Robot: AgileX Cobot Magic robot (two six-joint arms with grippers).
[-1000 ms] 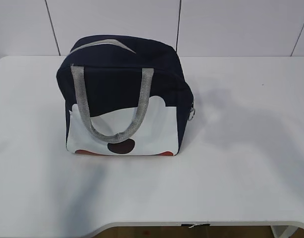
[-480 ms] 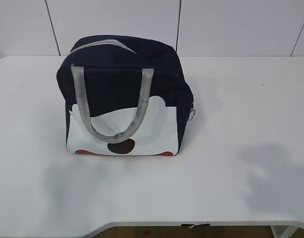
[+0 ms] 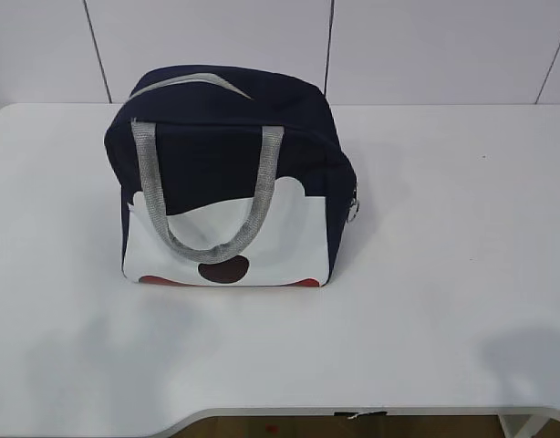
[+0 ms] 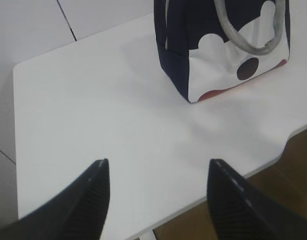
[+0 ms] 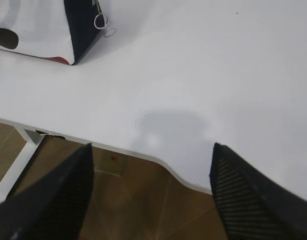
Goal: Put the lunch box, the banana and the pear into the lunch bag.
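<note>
The navy lunch bag (image 3: 227, 173) stands upright on the white table (image 3: 426, 274), left of centre, its grey handles hanging over the white front panel and its top zipper drawn shut. The bag (image 4: 223, 45) shows at the upper right of the left wrist view, and its corner (image 5: 43, 30) with the ring pull (image 5: 100, 21) at the upper left of the right wrist view. My left gripper (image 4: 157, 165) hangs open over the table's near left edge, nothing between its fingers. My right gripper (image 5: 151, 147) hangs open over the near right edge, also empty. The lunch box, the banana and the pear are out of view.
The table's front edge (image 3: 371, 412) has a curved cut-out, with brown floor (image 5: 143, 200) below it. A white panelled wall (image 3: 426, 46) stands behind the table. A white table leg (image 5: 18, 160) shows under the edge.
The bag has not moved. The shadows on the tabletop have slid toward the near edge and the right corner, so both arms have drawn back from the bag.
</note>
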